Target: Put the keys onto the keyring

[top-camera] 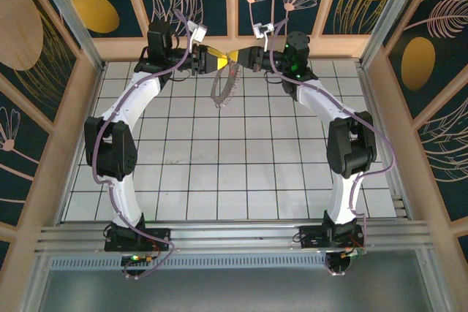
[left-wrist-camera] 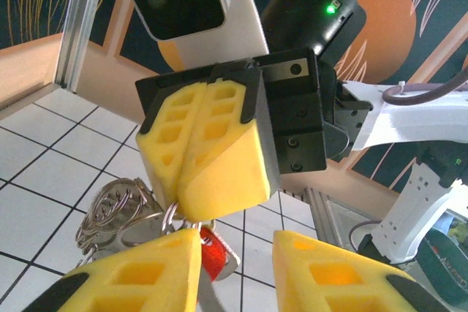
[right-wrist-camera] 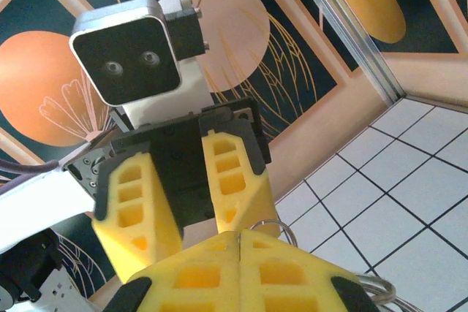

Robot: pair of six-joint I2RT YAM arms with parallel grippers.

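Observation:
Both grippers meet above the table's far middle. My right gripper (top-camera: 238,58) (right-wrist-camera: 239,236) is shut, pinching the silvery keyring (top-camera: 223,87), whose ridged loop hangs below it. In the left wrist view its closed yellow fingertips (left-wrist-camera: 212,180) clamp a thin wire ring, with the coiled keyring (left-wrist-camera: 110,210) to their left. The key (left-wrist-camera: 213,252), red-headed, dangles just under that pinch. My left gripper (top-camera: 218,60) (left-wrist-camera: 236,240) is open, its pads apart, and the key lies against the inner face of its left finger (left-wrist-camera: 139,272). The right wrist view shows a wire loop of the keyring (right-wrist-camera: 275,225) above my shut fingers.
The white gridded table (top-camera: 241,173) stretches toward the arm bases. A wooden back wall (top-camera: 234,47) runs right behind the grippers, with wooden side rails (top-camera: 66,129) left and right. Both forearms reach inward from the sides.

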